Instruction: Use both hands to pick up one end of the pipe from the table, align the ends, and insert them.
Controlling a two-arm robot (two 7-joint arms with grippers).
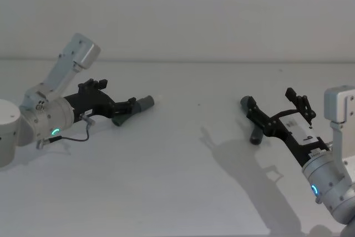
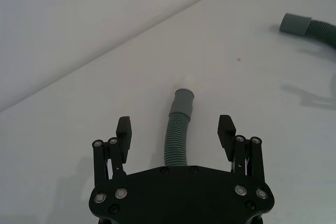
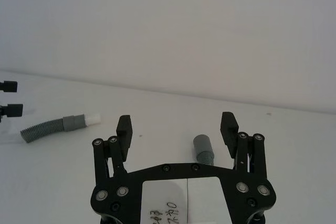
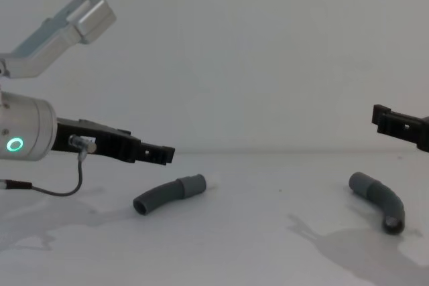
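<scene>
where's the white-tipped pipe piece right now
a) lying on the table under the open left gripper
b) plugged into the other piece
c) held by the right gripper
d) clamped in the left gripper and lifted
a: in the chest view the white-tipped pipe piece lies on the table with the left gripper above it, and the left wrist view shows its fingers spread apart, not touching the piece.

Prob. robotics lab bench — plain matte white table w/ bare white wall behind.
</scene>
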